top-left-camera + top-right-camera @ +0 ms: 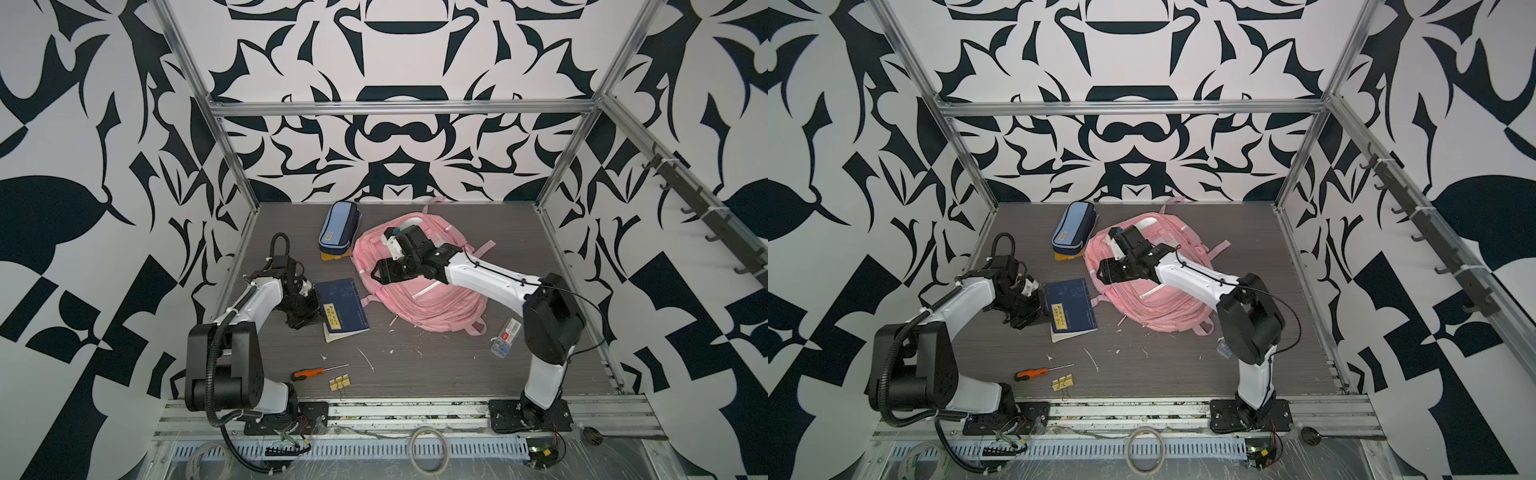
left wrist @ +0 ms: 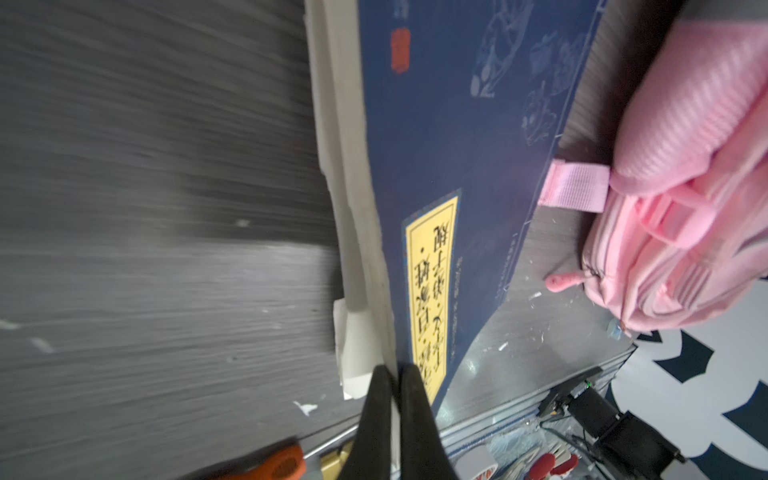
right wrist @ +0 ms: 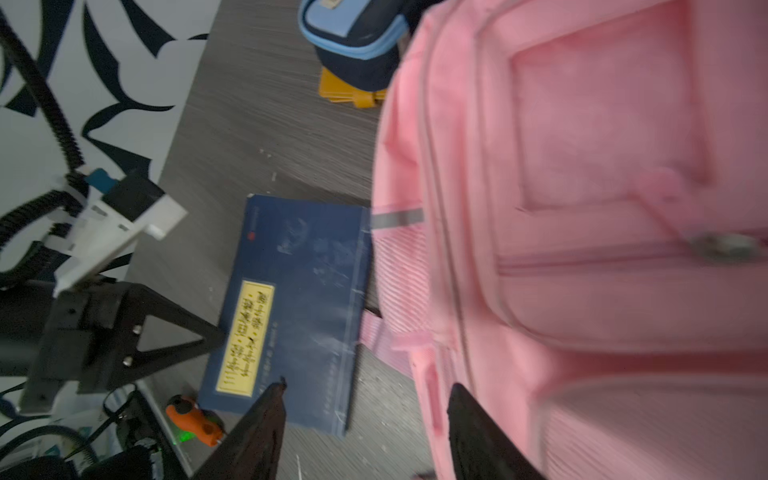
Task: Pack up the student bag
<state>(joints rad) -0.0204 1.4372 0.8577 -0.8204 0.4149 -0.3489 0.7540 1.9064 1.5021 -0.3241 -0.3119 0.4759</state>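
1. Left gripper (image 2: pixel 395 370): clamped, seemingly on the blue book's (image 2: pixel 457 145) cover edge, likely to lift it.
2. Student bag (image 1: pixel 428 303): lying flat beside the book, 1 strap touching it.
3. Right gripper (image 3: pixel 370 386): jaws apart, empty, over the bag's edge, probably to grasp fabric.

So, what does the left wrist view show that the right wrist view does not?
Only the left wrist view: the white pages under the cover of the blue book, and the left gripper closed on that book's edge. Only the right wrist view: the blue pencil case and the open right gripper at the student bag. Both: the blue book, the student bag, the orange screwdriver.
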